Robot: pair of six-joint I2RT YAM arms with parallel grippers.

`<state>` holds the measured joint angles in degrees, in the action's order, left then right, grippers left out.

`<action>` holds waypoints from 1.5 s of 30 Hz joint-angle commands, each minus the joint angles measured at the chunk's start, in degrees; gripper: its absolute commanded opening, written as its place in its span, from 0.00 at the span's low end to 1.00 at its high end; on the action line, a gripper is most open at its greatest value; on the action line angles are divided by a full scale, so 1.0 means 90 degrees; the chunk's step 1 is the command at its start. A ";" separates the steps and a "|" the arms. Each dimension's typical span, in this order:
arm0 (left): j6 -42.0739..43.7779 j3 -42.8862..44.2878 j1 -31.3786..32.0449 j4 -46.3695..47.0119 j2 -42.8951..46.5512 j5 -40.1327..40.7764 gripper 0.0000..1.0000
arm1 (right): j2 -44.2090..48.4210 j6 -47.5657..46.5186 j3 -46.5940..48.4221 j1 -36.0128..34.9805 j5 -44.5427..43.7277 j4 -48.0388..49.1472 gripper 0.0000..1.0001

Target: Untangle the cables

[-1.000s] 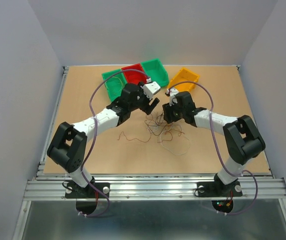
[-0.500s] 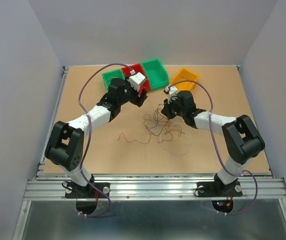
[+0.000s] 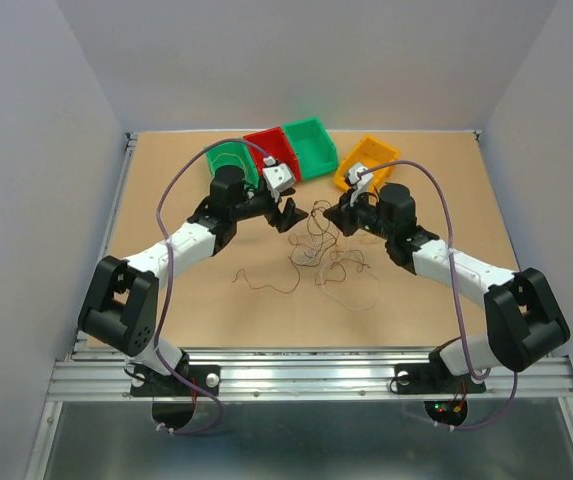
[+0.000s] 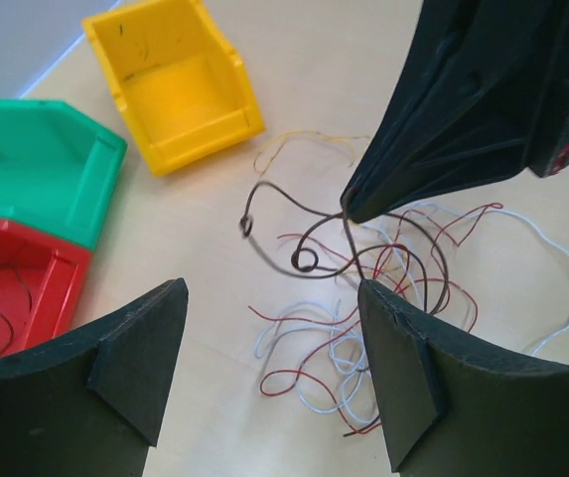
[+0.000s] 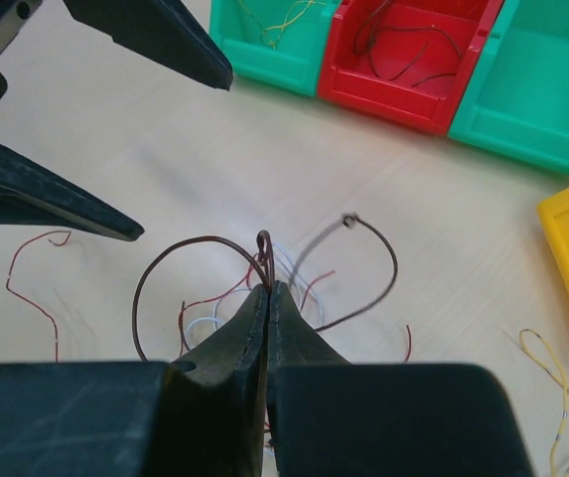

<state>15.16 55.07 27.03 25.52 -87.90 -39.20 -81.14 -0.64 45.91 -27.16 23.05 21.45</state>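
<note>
The cables (image 3: 322,252) lie as a loose tangle of thin brown, red and white wires mid-table. My right gripper (image 3: 338,217) is shut on a dark brown cable (image 5: 138,298); its curls stand above the tangle (image 4: 363,328) in the left wrist view. The pinch is at my right gripper's tip (image 5: 269,288). My left gripper (image 3: 292,214) hovers open just left of the tangle, facing the right one. Nothing is between its fingers (image 4: 135,368); red and white strands lie on the table below my left gripper (image 4: 269,373).
Four bins stand at the back: green (image 3: 228,160), red (image 3: 271,148), green (image 3: 311,145), yellow (image 3: 366,160). The first green bin (image 5: 284,40) holds yellow wire, the red bin (image 5: 413,60) dark wire. A loose reddish wire (image 3: 266,282) lies left of the tangle, a yellow wire (image 5: 552,373) near the yellow bin.
My right gripper has shut on the brown cable and lifted it toward the back. My left gripper swung out to the bins and came back beside the tangle, still open.
</note>
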 commanded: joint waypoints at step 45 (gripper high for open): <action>0.0474 0.0835 0.0337 -0.0560 -0.0625 -0.0128 0.00 | 0.0276 -0.0153 -0.0150 -0.0303 0.0886 0.0155 0.38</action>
<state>19.49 60.14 30.04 18.52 -95.29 -43.62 -79.59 -1.67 45.89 -29.34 30.52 21.23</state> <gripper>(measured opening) 0.042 0.310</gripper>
